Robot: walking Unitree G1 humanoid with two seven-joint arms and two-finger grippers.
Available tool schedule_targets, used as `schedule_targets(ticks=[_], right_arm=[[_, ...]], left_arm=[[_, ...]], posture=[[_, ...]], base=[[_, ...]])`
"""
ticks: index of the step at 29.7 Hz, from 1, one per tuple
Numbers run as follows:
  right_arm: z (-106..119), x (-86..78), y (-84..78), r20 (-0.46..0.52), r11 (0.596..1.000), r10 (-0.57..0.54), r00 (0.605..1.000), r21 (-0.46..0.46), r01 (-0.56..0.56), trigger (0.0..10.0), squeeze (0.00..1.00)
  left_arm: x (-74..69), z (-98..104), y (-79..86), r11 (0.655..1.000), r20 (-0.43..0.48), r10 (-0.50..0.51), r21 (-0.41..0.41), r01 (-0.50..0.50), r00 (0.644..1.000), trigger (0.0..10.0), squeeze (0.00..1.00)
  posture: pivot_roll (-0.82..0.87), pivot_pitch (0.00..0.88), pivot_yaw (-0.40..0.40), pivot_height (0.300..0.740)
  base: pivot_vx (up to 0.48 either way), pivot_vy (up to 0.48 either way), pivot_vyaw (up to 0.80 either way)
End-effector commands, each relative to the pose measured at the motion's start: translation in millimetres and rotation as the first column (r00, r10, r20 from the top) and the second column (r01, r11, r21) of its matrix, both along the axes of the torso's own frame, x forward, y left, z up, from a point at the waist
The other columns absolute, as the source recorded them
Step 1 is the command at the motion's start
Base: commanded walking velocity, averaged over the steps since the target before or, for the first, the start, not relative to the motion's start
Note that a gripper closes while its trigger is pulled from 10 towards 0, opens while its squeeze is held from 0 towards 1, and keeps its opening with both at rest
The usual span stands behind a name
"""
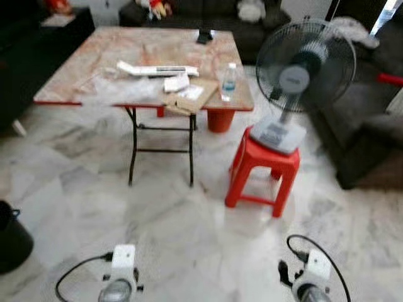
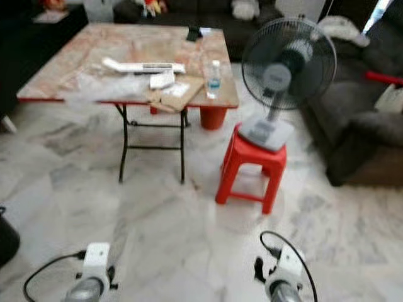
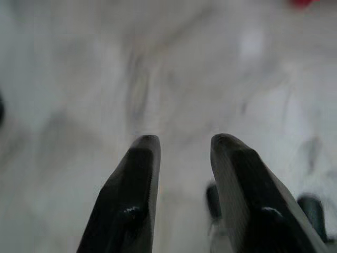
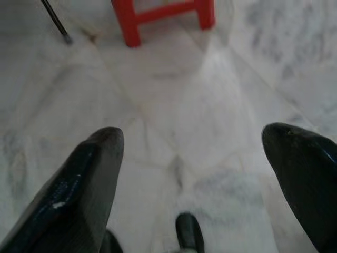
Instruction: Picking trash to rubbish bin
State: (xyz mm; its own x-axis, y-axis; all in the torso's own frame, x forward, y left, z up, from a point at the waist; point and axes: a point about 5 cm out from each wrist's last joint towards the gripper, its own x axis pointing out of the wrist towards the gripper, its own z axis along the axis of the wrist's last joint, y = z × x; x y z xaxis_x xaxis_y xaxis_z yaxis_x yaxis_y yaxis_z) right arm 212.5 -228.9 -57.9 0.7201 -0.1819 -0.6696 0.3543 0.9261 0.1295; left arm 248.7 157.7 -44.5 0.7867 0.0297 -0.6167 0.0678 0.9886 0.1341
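On a folding table [image 1: 82, 63] ahead lies the trash: a clear plastic bottle [image 1: 229, 80] standing near the right front corner, flat cardboard [image 1: 189, 97] at the front edge, a long white box [image 1: 157, 70], and crumpled clear plastic [image 1: 119, 91]. A black bin [image 1: 9, 242] stands on the floor at my far left. Both arms hang low over the marble floor, left arm [image 1: 119, 277] and right arm [image 1: 308, 280]. My left gripper [image 3: 184, 139] is open with a narrow gap and holds nothing. My right gripper [image 4: 192, 137] is wide open and holds nothing.
A grey fan [image 1: 305, 63] sits on a red stool [image 1: 261, 167] right of the table. A dark sofa [image 1: 371, 126] lines the right side. A red bucket [image 1: 220, 119] stands under the table, and a black object [image 1: 204, 36] lies at its far edge.
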Motion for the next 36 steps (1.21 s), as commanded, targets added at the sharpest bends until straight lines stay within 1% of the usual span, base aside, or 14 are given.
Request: schedule_targets(ticks=[1, 2, 5, 7, 8, 9, 11, 12, 14, 19, 22, 25, 31, 36], right_arm=[[13.4, 15.9, -6.6, 0.076, 0.999, 0.024, 0.997, -0.043, -0.020, 10.0, 0.00], [24.5, 29.5, -8.5, 0.128, 0.996, 0.057, 0.990, -0.080, -0.047, 10.0, 0.00], [42.5, 51.0, -7.1, 0.221, 0.994, 0.084, 0.972, -0.093, -0.064, 10.0, 0.00], [52.9, 62.7, -4.2, 0.270, 0.991, 0.111, 0.956, -0.107, -0.085, 10.0, 0.00], [67.6, 78.3, 1.9, 0.339, 0.988, 0.141, 0.930, -0.113, -0.109, 10.0, 0.00], [77.7, 88.3, 8.0, 0.385, 0.983, 0.173, 0.907, -0.125, -0.134, 10.0, 0.00], [87.4, 97.0, 15.1, 0.432, 0.979, 0.199, 0.879, -0.132, -0.157, 10.0, 0.00], [96.6, 105.2, 22.5, 0.475, 0.976, 0.214, 0.853, -0.129, -0.174, 10.0, 0.00], [106.9, 113.9, 31.9, 0.518, 0.972, 0.233, 0.823, -0.128, -0.195, 10.0, 0.00], [118.1, 124.1, 48.7, 0.556, 0.962, 0.273, 0.785, -0.136, -0.238, 10.0, 0.00], [117.0, 124.0, 55.5, 0.550, 0.954, 0.298, 0.780, -0.148, -0.260, 10.0, 0.00], [115.0, 122.7, 58.7, 0.555, 0.957, 0.284, 0.781, -0.119, -0.264, 10.0, 0.00], [116.6, 122.3, 63.8, 0.567, 0.944, 0.324, 0.757, -0.146, -0.295, 10.0, 0.00], [117.1, 123.3, 65.6, 0.568, 0.944, 0.323, 0.757, -0.136, -0.300, 10.0, 0.00]], left_arm=[[12.0, 10.6, -7.2, 0.999, 0.072, -0.052, 0.009, 0.052, 0.996, 10.0, 0.00], [22.6, 20.0, -10.5, 0.998, 0.124, -0.061, 0.015, 0.059, 0.990, 10.0, 0.00], [35.7, 32.5, -13.9, 0.999, 0.189, -0.031, -0.019, 0.035, 0.982, 10.0, 0.00], [41.4, 38.6, -17.8, 0.999, 0.220, -0.042, -0.024, 0.048, 0.975, 10.0, 0.00], [48.5, 46.8, -22.9, 0.997, 0.263, -0.064, -0.023, 0.073, 0.963, 10.0, 0.00], [52.7, 52.1, -24.9, 0.996, 0.293, -0.073, -0.019, 0.082, 0.953, 10.0, 0.00], [56.1, 56.4, -24.4, 0.997, 0.316, -0.060, -0.020, 0.070, 0.947, 10.0, 0.00], [59.7, 61.3, -23.5, 0.998, 0.343, -0.041, -0.034, 0.056, 0.939, 10.0, 0.00], [63.6, 66.8, -22.4, 0.998, 0.372, -0.031, -0.035, 0.048, 0.928, 10.0, 0.00], [68.6, 74.2, -21.6, 0.999, 0.412, -0.022, -0.034, 0.040, 0.911, 10.0, 0.00], [69.9, 75.9, -22.9, 0.999, 0.419, -0.036, -0.012, 0.045, 0.907, 10.0, 0.00], [70.4, 76.6, -23.8, 0.999, 0.424, -0.035, -0.014, 0.046, 0.905, 10.0, 0.00], [70.5, 77.3, -25.4, 0.999, 0.430, -0.039, -0.015, 0.050, 0.902, 10.0, 0.00], [72.4, 79.8, -26.7, 0.999, 0.439, -0.039, -0.016, 0.051, 0.898, 10.0, 0.00]], posture=[[-0.07, 0.036, -0.030, 0.740], [-0.08, 0.032, -0.031, 0.740], [-0.08, 0.032, -0.031, 0.740], [-0.08, 0.028, -0.036, 0.740], [-0.08, 0.023, -0.038, 0.740], [-0.08, 0.023, -0.038, 0.740], [-0.08, 0.023, -0.038, 0.740], [-0.08, 0.017, -0.039, 0.740], [-0.07, 0.013, -0.039, 0.740], [-0.07, 0.003, -0.041, 0.740], [-0.07, 0.000, -0.043, 0.740], [-0.07, 0.000, -0.041, 0.740], [-0.07, 0.000, -0.040, 0.740], [-0.07, 0.000, -0.041, 0.740]], base=[[0.000, 0.000, 0.00], [0.000, 0.000, 0.00], [0.000, 0.000, 0.00], [0.000, 0.000, 0.00], [0.000, 0.000, 0.00], [0.000, 0.000, 0.00], [0.000, 0.000, 0.00], [0.000, 0.000, 0.00], [0.000, 0.000, 0.00], [0.050, 0.000, 0.00], [0.354, 0.000, 0.56], [0.371, 0.000, 0.34], [0.372, 0.000, 0.08], [0.372, 0.000, 0.49]])
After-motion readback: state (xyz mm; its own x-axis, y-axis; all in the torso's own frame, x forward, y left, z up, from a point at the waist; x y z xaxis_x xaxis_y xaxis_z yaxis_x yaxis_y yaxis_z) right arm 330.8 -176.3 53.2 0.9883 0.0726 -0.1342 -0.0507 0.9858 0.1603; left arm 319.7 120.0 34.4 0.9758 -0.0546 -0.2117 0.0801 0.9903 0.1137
